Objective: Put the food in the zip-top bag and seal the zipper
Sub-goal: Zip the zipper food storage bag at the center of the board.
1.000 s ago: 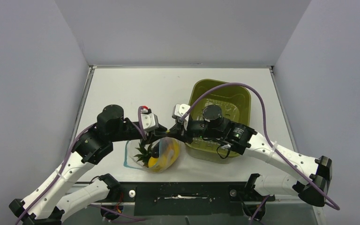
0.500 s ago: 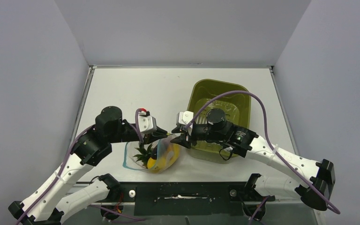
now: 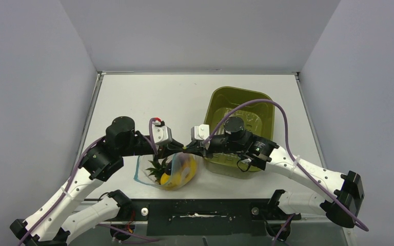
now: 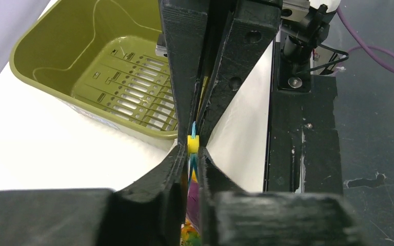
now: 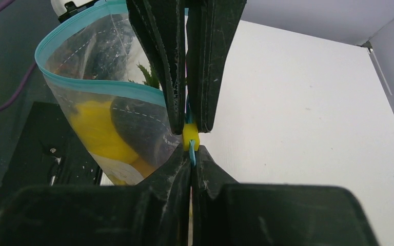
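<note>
The zip-top bag [image 3: 144, 175] lies at the near middle of the table, holding the food: a yellow piece [image 3: 178, 171] and a green leafy top [image 3: 159, 166]. My left gripper [image 3: 180, 149] and right gripper [image 3: 191, 148] meet tip to tip at the bag's right end. In the left wrist view my left gripper [image 4: 192, 160] is shut on the zipper's teal strip just below a yellow slider [image 4: 192, 144], with a purple piece [image 4: 195, 205] below. In the right wrist view my right gripper [image 5: 191, 155] pinches the zipper [image 5: 92, 86] beside the slider [image 5: 190, 137]. The bag [image 5: 107, 118] bulges left.
The olive-green basin [image 3: 267, 105] stands right of the bag, under my right arm; it also shows in the left wrist view [image 4: 56, 56]. The black base plate [image 3: 200, 210] runs along the table's near edge. Grey walls close in the table on three sides.
My right gripper has barely moved, and its tips meet the left gripper's at the bag's right end. The bag has shifted only a little.
</note>
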Controlling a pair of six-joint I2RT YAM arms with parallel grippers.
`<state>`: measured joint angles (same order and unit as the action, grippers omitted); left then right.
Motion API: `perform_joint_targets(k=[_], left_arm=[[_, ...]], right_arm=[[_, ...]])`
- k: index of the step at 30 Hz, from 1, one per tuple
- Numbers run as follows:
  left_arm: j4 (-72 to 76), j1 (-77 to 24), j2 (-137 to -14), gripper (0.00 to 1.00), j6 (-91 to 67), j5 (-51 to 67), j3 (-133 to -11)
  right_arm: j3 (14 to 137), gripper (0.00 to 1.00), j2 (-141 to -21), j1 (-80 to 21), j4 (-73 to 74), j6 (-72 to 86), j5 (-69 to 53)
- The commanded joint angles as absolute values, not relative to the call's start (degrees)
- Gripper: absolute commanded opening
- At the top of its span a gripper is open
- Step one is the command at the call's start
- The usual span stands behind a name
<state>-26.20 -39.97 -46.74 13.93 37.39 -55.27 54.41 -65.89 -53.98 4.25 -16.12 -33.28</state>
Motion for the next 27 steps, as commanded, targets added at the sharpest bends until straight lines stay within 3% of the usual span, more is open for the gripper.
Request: perform_joint_targets(k=[1,3,8,12,15,27], left_arm=[[-21.0,-40.1,-46.2,0.15,12.0,37.9,-56.2],[-20.3,-40.1,-46.8,0.20,11.8,38.5,-55.7],[-19.6,-40.1,-48.8,0.21,11.6,39.9,-55.8],[-19.6,-40.1,-48.8,0.13,11.6,40.3,-55.7],[-21.0,-40.1,-48.6,0.00,12.3,39.9,-55.7],[-29.1,-40.0,-45.9,0.00,14.6,34.3,-56.1]], right_arm=[[56.7,0.00,-64.9,-53.7,0.9,-16.5,-34.3],[56.5,0.00,-64.7,-53.7,-0.1,-15.8,-34.4],[56.2,0.00,-64.7,-53.7,-1.4,-14.9,-34.3],[56.0,0.00,-64.8,-53.7,-2.0,-13.7,-33.6],[55.3,0.00,-64.4,-53.7,-3.0,-13.0,-33.0],[47.5,0.00,-58.5,-50.9,-10.6,-9.4,-30.0]])
